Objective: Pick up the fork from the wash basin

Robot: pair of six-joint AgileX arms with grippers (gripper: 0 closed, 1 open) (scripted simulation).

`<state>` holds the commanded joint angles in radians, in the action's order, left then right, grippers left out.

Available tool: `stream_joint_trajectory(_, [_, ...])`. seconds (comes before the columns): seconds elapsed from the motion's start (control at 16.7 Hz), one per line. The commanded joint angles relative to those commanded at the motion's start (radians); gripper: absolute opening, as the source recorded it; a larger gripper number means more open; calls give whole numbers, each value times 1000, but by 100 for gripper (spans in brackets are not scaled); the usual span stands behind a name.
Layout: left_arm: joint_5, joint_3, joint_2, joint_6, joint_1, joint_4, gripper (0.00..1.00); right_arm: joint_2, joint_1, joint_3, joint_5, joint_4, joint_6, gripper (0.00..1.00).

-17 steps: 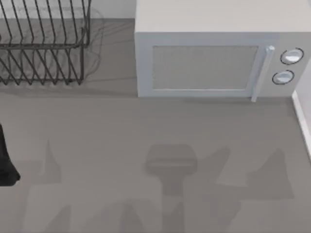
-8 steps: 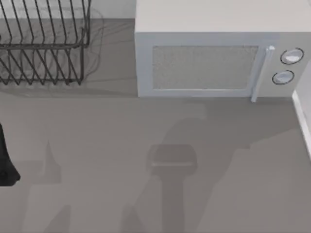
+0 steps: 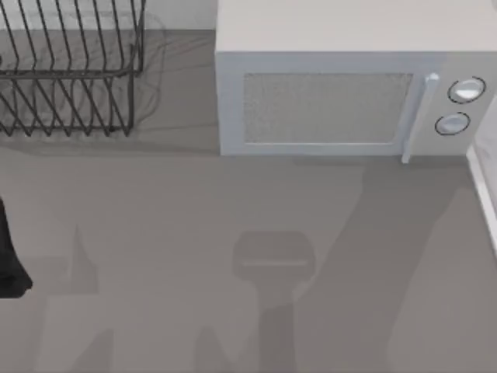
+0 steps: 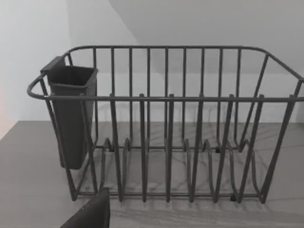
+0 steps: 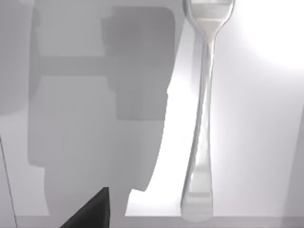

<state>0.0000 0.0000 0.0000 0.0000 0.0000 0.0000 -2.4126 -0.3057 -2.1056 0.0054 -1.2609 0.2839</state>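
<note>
Top view: microwave (image 3: 334, 85) far right on grey table (image 3: 155, 233), wire rack (image 3: 70, 70) far left, left arm (image 3: 9, 256) parked at left edge. Right wrist view: fork (image 5: 203, 114) lying flat on pale basin floor (image 5: 256, 118). Finger state of both grippers: cannot tell.

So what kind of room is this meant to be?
Most likely a rendered kitchen counter. There's a microwave at the back, a wire dish rack with a cutlery cup hooked on its rim, and a fork lying on a pale surface, probably a basin.
</note>
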Motion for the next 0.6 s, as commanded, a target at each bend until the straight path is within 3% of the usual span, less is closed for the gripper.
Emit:
stream_joint_trajectory(0.36, [0, 0, 0, 0, 0, 0, 100, -5, 5, 1, 0, 2, 0, 100])
stream_joint_trajectory(0.6, [0, 0, 0, 0, 0, 0, 100, -56, 4, 65, 1, 114, -1, 100])
